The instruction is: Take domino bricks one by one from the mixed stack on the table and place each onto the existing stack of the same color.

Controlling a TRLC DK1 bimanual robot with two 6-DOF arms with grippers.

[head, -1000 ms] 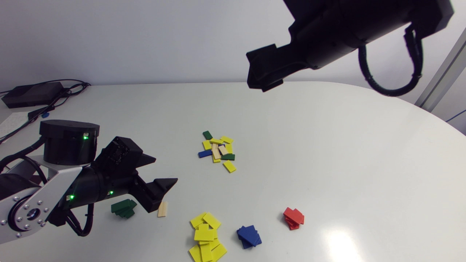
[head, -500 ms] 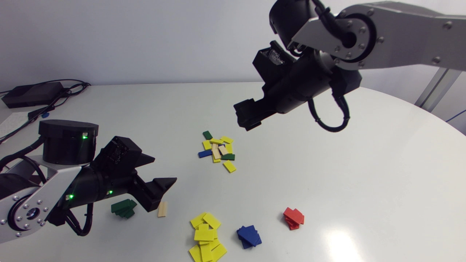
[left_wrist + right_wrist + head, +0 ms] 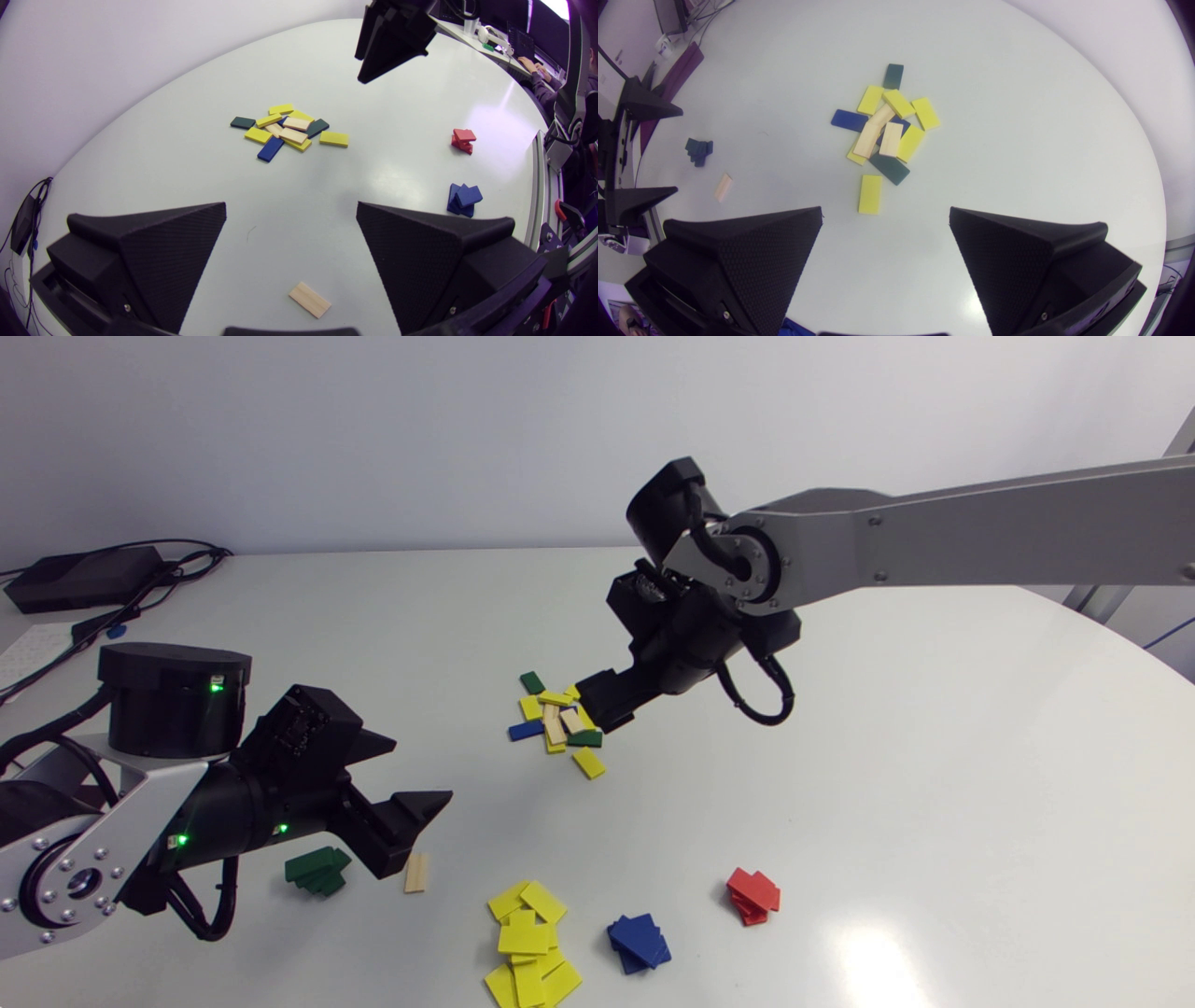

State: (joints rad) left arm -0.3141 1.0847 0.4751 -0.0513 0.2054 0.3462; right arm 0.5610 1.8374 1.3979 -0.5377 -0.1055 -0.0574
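White desk [image 3: 887,728]: nearest you sit the yellow stack [image 3: 527,938], blue stack [image 3: 639,941] and red stack [image 3: 752,894]. Your left pincer [image 3: 425,770] hangs spread above a lone wooden brick [image 3: 417,873] beside the green stack [image 3: 317,871]. Farther back, your right pincer [image 3: 597,705], spread too, hovers right by the mixed stack [image 3: 558,721].

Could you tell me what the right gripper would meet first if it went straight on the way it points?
The right gripper would probably meet the wooden domino bricks in the mixed pile of bricks, though depth is unclear.
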